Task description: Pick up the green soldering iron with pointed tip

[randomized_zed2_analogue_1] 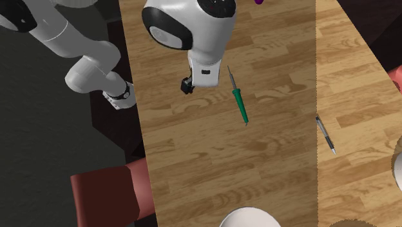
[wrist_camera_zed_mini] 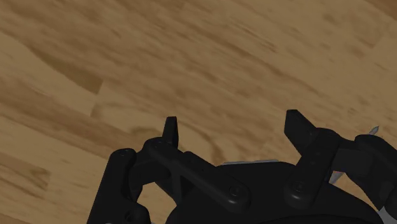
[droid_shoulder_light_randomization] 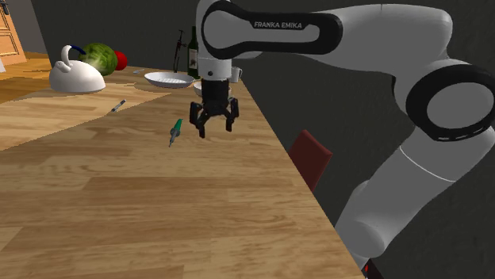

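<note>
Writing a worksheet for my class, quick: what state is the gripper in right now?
Gripper: jaws open, holding nothing; the green soldering iron lies beside it, not touched.

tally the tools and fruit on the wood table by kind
soldering iron: 1
pen: 1
watermelon: 1
red round fruit: 1
total: 4
</note>
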You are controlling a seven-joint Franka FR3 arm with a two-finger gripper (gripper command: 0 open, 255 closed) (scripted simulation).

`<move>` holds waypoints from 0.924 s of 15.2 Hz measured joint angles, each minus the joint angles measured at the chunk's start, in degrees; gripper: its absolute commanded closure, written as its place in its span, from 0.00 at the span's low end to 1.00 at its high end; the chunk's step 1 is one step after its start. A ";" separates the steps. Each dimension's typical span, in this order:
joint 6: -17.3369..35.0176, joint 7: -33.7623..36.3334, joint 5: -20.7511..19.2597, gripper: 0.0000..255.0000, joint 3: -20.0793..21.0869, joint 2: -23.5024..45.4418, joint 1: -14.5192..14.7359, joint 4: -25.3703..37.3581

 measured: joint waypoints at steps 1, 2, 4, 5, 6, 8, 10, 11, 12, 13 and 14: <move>-0.47 1.95 -0.30 0.00 0.51 2.54 -0.03 2.94; -0.64 3.93 -0.64 0.00 1.01 5.10 0.04 5.61; -1.55 7.82 -1.42 0.00 1.80 10.17 0.33 11.44; -2.26 10.08 -1.97 0.00 2.30 13.19 0.75 15.07; -3.12 11.96 -2.59 0.00 2.53 16.17 1.06 18.80; -5.54 15.86 -3.97 0.00 2.88 22.50 2.13 27.42; -6.94 18.65 -4.75 0.00 2.88 26.58 3.03 32.73; -6.78 19.24 -4.86 0.00 2.88 27.23 3.23 33.22; -6.33 19.48 -4.91 0.00 2.86 27.57 3.30 33.11; -5.39 19.48 -4.86 0.00 2.82 27.45 3.23 32.03; -4.60 19.58 -4.83 0.00 2.83 27.38 3.24 31.18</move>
